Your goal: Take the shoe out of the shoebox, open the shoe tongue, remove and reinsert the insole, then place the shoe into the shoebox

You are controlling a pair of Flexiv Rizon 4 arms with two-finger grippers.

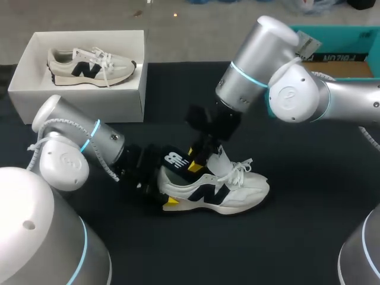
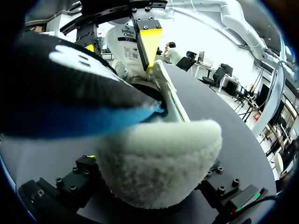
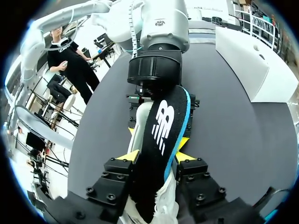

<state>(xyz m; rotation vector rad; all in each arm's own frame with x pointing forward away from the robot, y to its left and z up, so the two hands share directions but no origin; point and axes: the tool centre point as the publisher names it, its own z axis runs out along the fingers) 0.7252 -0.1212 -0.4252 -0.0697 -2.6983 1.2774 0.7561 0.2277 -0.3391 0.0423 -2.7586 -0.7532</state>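
Seen from above, a black table [image 1: 309, 196] carries an open white shoebox [image 1: 77, 98] at about 10 o'clock, with a second shoe [image 1: 89, 66] lying inside it. Near the middle, a little toward 6 o'clock, a cream shoe [image 1: 237, 189] with a dark side emblem rests on the table, its toe toward 3 o'clock and its heel toward 9. The left gripper [image 1: 161, 190] comes in from 10 o'clock to the heel. The right gripper [image 1: 196, 160] comes down from 1 o'clock over the shoe's opening. A black insole [image 1: 177, 160] with a blue edge juts out of that opening toward 10 o'clock.

The left wrist view shows what the overhead view hides: the fuzzy heel is clamped in the left gripper, with a finger against each side. Ahead of the heel, the raised tongue [image 2: 126, 42] stands between the right gripper's yellow fingertips [image 2: 149, 42].

In the right wrist view the insole runs lengthwise between that gripper's two yellow tips. They seem to pinch its edges, though the tongue just beneath makes the contact hard to confirm.

As for markings, the insole's top face carries a large white emblem. The underside of the tongue has a white label with several lines of dark print.
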